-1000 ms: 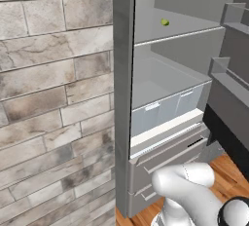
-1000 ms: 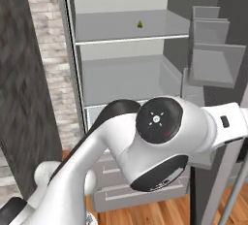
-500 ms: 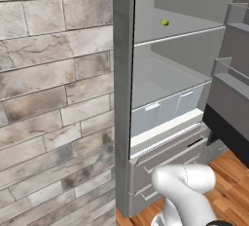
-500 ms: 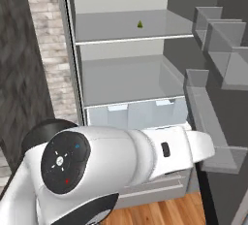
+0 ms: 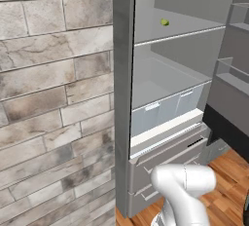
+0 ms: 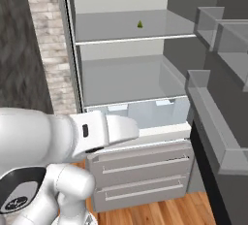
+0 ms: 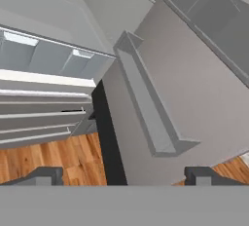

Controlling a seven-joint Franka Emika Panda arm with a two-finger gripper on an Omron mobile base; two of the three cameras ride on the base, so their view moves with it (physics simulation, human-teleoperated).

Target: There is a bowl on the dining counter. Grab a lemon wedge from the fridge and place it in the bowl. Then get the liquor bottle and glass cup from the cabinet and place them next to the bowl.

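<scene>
**Fridge standing open, lemon wedge waiting on the upper shelf**

Nearest the cameras, the white jointed robot arm is folding low across the front of the base, and its two-finger gripper is pointing down toward the orange-brown wooden floor and the lower grey bin of the open fridge door. The two dark fingertips are standing wide apart with nothing between them.

Just beyond, the grey bottom drawers of the fridge are sitting shut under the pale translucent crisper boxes. Above those, a bare grey middle shelf is showing, and higher and further back the small yellow-green lemon wedge is resting alone on the upper grey shelf, well apart from the hand. To the left, a grey-brown stone brick wall is flanking the appliance.

The step in hand looks to be the fetch from the fridge, with the door already swung aside and the grasp not yet made. The next move is probably calling for the hand to rise and turn toward the upper shelf, fingers kept spread, clearing the door bins while reaching in over the wedge.
</scene>
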